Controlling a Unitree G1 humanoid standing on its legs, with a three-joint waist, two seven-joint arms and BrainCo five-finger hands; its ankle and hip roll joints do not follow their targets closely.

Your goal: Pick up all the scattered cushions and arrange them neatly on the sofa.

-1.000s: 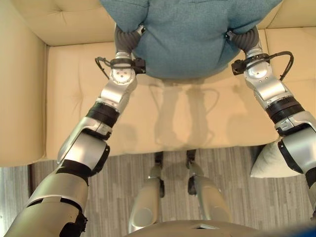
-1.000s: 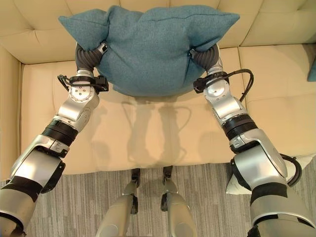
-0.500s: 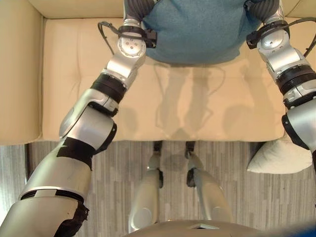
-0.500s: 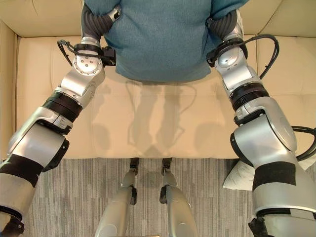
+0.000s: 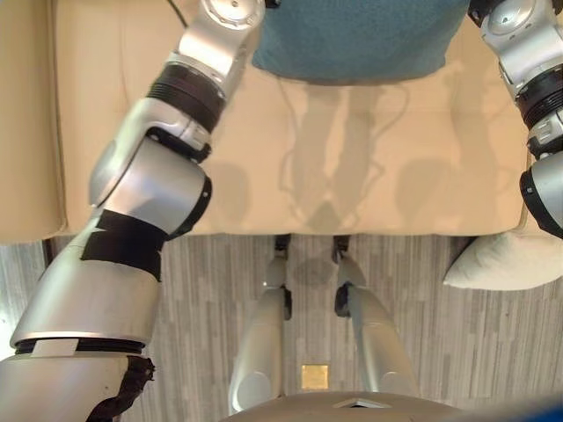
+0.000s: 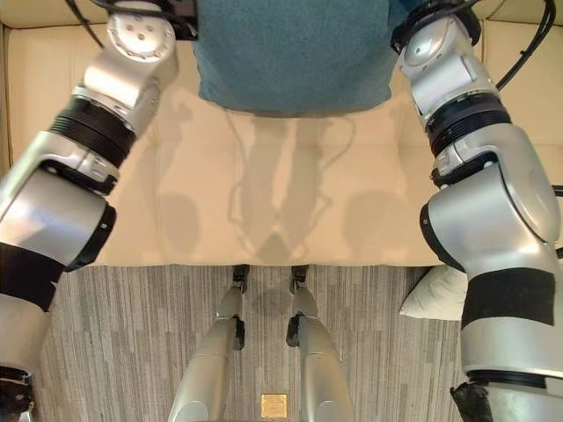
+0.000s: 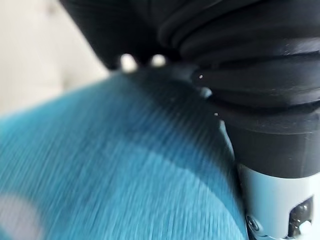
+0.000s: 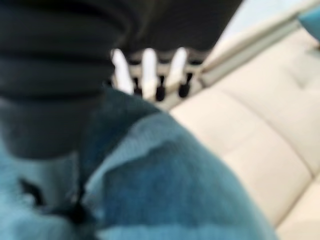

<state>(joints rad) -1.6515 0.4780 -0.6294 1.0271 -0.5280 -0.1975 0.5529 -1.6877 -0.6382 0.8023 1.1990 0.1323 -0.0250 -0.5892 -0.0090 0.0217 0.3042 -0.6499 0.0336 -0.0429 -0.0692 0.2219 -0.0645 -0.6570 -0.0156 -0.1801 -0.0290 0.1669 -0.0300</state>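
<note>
Cushion (image 6: pixel 295 53) over sofa (image 6: pixel 290 202) — right robot hand (image 8: pixel 150 70) fingers straight, left's grip unclear.

Teal-blue cushion (image 6: pixel 290 53) with a fine woven texture, plain cream sofa (image 5: pixel 369 176), off-white pillow (image 5: pixel 506 262) – grey striped carpet (image 6: pixel 141 352), small gold square (image 5: pixel 313 376) on it

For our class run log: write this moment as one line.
teal cushion over sofa seat | left hand, right hand on it | white cushion on floor
</note>
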